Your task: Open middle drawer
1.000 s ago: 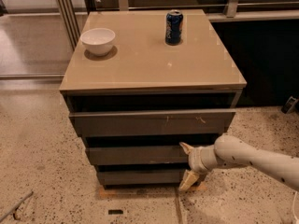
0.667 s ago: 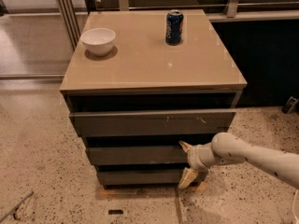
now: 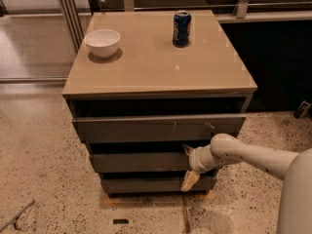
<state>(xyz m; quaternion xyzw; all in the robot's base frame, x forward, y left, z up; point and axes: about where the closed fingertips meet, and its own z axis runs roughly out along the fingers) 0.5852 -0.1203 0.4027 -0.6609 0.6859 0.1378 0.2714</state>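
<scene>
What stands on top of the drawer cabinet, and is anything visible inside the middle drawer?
On the cabinet top stand a white bowl and a blue can. The middle drawer shows only its front; its inside is hidden. The claw is at that front's right end.

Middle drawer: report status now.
Gripper at right end of the middle drawer front. Drawer sits back of the scratched front above, not visibly pulled out. Bowl and can on top, out of the way.

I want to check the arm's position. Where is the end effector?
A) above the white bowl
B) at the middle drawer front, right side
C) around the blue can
B: the end effector is at the right part of the middle drawer.
</scene>
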